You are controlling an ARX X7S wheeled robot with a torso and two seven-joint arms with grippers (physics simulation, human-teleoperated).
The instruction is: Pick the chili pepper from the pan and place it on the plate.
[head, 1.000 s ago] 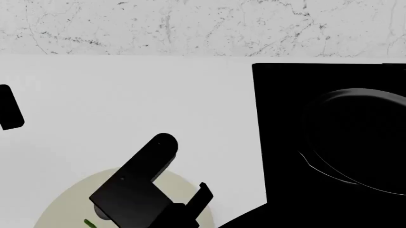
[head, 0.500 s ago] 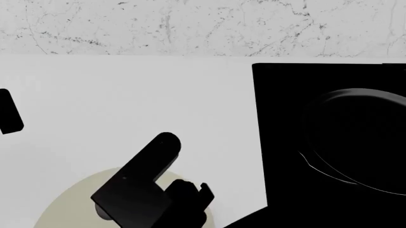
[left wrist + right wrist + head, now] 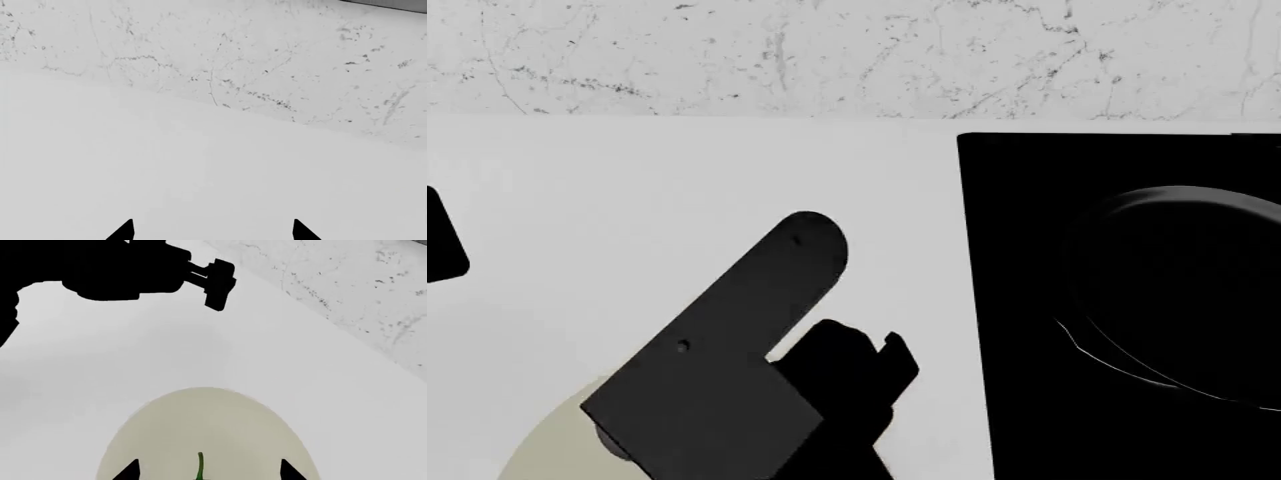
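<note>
Right gripper (image 3: 208, 471) fingers spread above smooth cream round plate (image 3: 213, 420); green stem (image 3: 199, 466) visible.

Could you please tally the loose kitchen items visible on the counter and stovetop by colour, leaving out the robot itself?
Black: 1, the pan on the stovetop.
Cream: 1, the plate on the counter.
Green: 1, a stem lying on the plate; presumably the chili pepper, though its body is out of view.
Total: 3
</note>
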